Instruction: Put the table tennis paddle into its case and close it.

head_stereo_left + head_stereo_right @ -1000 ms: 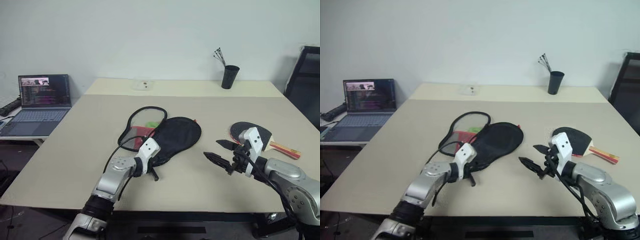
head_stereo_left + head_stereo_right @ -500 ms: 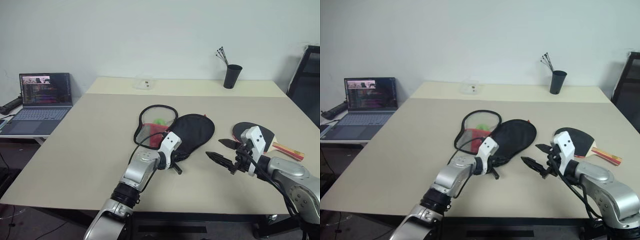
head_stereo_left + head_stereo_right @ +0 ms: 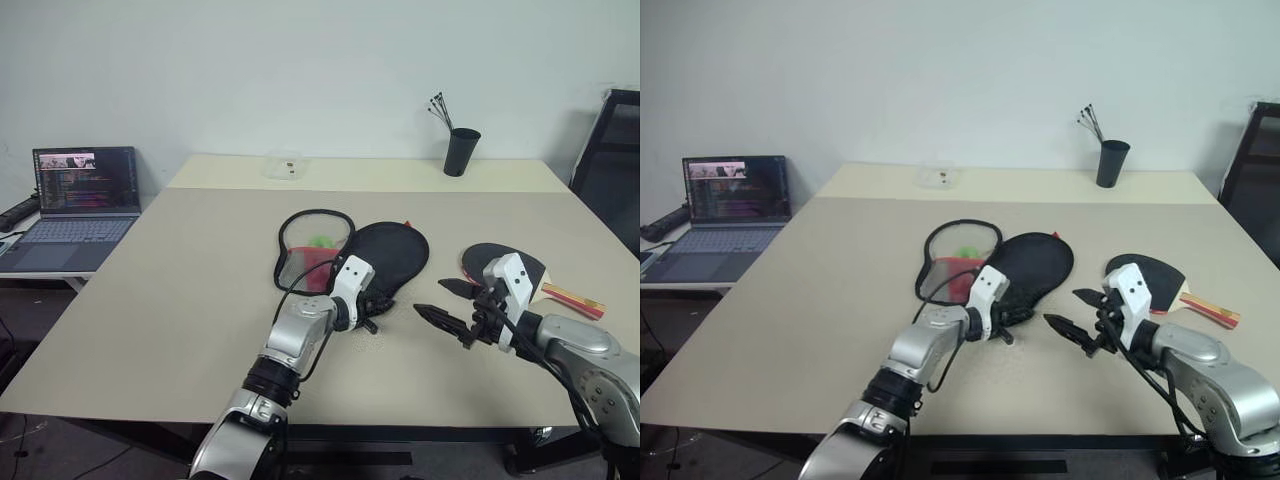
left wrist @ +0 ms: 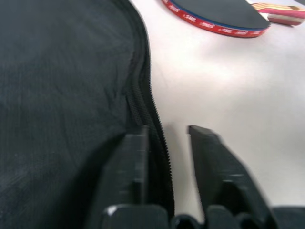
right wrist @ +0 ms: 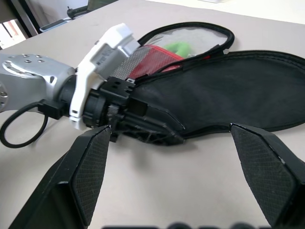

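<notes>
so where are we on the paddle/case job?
Early stage. Done: the case lies unzipped on the table, flap spread open. In hand: the left gripper sits at the case's zipper rim, fingers parted astride it. The right gripper hovers open, holding nothing. Left: the table tennis paddle lies on the table beside the case; it needs picking up, inserting, and zipping shut.

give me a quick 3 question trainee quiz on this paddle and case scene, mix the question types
1. True or false: the table tennis paddle already lies inside the case.
2. Which gripper is at the case's zipper rim? A) left gripper B) right gripper
3. Fill in: the black cup stands at the table's ____ edge.

Key:
1. False: it lies on the table beside the open case.
2. A; its fingers straddle the rim, slightly apart.
3. Far.
</notes>
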`<state>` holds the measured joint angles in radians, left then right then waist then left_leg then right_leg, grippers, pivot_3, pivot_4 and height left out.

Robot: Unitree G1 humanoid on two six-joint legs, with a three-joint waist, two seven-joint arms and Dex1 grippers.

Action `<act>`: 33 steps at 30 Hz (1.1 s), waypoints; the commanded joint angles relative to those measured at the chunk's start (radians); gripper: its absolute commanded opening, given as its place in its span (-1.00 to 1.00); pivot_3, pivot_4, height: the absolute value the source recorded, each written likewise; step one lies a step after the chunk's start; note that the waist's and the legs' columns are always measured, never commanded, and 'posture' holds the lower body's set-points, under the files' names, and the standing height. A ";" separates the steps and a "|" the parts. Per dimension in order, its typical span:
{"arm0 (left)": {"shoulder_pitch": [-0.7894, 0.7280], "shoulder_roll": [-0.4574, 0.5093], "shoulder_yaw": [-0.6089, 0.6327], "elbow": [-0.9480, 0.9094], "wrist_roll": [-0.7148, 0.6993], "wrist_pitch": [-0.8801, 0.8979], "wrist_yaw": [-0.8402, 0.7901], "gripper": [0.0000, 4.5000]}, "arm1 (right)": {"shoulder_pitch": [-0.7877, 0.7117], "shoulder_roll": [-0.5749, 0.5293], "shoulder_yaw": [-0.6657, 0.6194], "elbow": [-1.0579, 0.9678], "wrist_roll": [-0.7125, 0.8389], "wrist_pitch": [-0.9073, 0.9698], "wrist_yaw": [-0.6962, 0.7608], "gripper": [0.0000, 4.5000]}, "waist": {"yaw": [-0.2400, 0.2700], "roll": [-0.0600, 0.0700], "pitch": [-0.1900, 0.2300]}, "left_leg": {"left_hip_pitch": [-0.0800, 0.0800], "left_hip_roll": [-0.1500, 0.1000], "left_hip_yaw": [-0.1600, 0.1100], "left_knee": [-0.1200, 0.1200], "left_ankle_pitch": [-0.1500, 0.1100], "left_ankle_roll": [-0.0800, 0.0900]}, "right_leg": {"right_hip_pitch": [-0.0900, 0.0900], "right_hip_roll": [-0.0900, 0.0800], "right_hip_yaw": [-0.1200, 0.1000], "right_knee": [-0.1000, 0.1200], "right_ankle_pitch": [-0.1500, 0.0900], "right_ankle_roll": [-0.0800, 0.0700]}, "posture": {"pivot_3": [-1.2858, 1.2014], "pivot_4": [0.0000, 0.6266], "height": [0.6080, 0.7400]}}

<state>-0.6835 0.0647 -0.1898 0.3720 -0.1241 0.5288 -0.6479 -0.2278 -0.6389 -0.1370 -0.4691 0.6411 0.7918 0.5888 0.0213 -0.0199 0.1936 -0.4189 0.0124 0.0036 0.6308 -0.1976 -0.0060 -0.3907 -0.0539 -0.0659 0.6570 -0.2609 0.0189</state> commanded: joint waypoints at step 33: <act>0.234 0.443 0.348 -0.360 -0.256 -0.148 -0.202 1.00 | -0.326 0.428 0.182 0.491 -0.269 0.078 -0.343 0.97 | -0.019 0.000 0.000 | 0.001 0.002 0.001 -0.001 0.000 0.000 | -0.002 0.000 0.002 0.004 0.000 -0.001 | 0.03 -0.52 1.00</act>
<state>-0.4314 0.4984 0.1501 0.0561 -0.3564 0.4013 -0.8526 -0.5446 -0.2315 0.0298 0.0427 0.3711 0.8772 0.2357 0.0022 -0.0199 0.1936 -0.4174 0.0145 0.0050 0.6300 -0.1974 -0.0062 -0.3926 -0.0543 -0.0637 0.6609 -0.2608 0.0177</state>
